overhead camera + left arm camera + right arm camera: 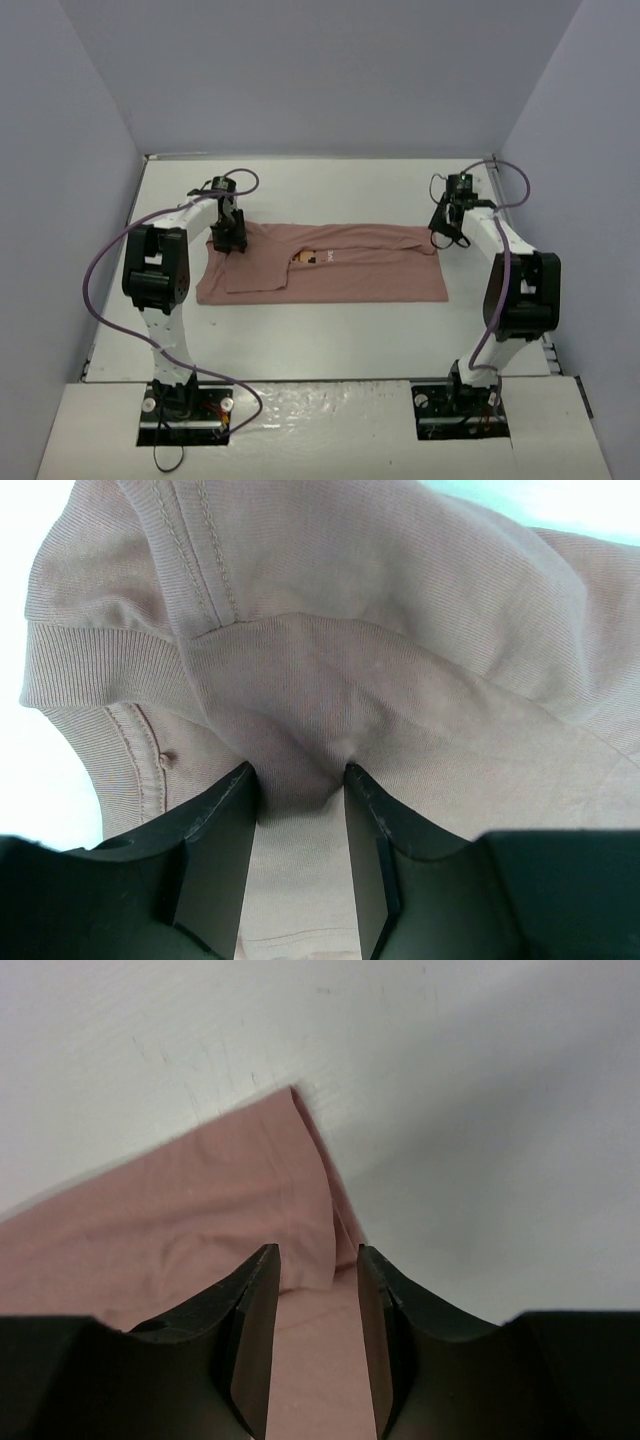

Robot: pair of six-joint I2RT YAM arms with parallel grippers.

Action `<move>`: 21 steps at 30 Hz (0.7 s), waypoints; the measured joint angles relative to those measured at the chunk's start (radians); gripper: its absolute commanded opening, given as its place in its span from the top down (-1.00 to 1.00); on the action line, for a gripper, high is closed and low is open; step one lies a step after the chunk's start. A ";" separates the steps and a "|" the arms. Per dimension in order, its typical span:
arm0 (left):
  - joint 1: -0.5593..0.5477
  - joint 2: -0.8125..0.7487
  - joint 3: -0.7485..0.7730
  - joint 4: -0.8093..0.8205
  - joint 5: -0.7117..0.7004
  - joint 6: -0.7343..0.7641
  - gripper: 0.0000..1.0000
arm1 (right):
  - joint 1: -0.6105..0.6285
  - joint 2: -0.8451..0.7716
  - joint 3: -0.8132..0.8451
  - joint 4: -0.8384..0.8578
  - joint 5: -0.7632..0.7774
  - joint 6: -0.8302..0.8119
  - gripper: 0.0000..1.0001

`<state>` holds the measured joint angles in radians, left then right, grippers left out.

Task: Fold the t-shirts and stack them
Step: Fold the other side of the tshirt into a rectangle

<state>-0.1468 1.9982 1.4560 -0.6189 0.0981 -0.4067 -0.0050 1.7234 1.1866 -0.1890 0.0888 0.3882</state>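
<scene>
Across counter [330, 195] middle | t-shirt [340, 275] long axis runs left–right | left gripper [228, 243] part open at its far-left end | right gripper [443, 235] hovers over far-right corner

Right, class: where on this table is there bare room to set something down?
Free: the far strip of white table between dusty-pink cotton t-shirt and back wall; the near strip between shirt and arm bases. Crowded: the shirt's far corners, at left gripper and right gripper.
</scene>
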 measured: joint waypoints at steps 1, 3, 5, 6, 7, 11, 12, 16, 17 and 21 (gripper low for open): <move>0.001 -0.002 0.000 0.000 0.004 -0.001 0.28 | 0.000 -0.020 -0.027 -0.004 -0.007 0.011 0.28; 0.002 -0.004 -0.001 0.000 0.010 -0.002 0.28 | 0.000 -0.042 -0.068 -0.011 -0.019 0.032 0.28; 0.003 -0.005 -0.005 0.002 0.014 -0.002 0.28 | 0.000 -0.043 -0.095 -0.013 -0.036 0.047 0.28; 0.004 -0.005 -0.007 0.003 0.016 -0.002 0.28 | 0.002 -0.042 -0.107 -0.013 -0.044 0.053 0.28; 0.004 -0.005 -0.009 0.003 0.017 -0.002 0.28 | 0.004 -0.042 -0.118 -0.014 -0.050 0.057 0.28; 0.005 -0.005 -0.010 0.003 0.021 -0.002 0.28 | 0.013 -0.038 -0.129 -0.013 -0.088 0.057 0.28; 0.005 -0.005 -0.010 0.004 0.022 -0.002 0.29 | 0.014 -0.037 -0.129 -0.010 -0.095 0.055 0.28; 0.006 -0.005 -0.010 0.003 0.025 -0.002 0.28 | 0.015 -0.020 -0.129 0.007 -0.112 0.048 0.28; 0.006 -0.005 -0.010 0.003 0.026 -0.002 0.29 | 0.015 -0.014 -0.129 0.010 -0.113 0.045 0.28; 0.007 -0.005 -0.010 0.003 0.028 -0.002 0.28 | 0.015 0.003 -0.129 0.018 -0.115 0.030 0.29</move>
<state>-0.1398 1.9934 1.4456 -0.6155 0.1261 -0.4088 0.0101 1.7267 1.0576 -0.1705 -0.0265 0.4181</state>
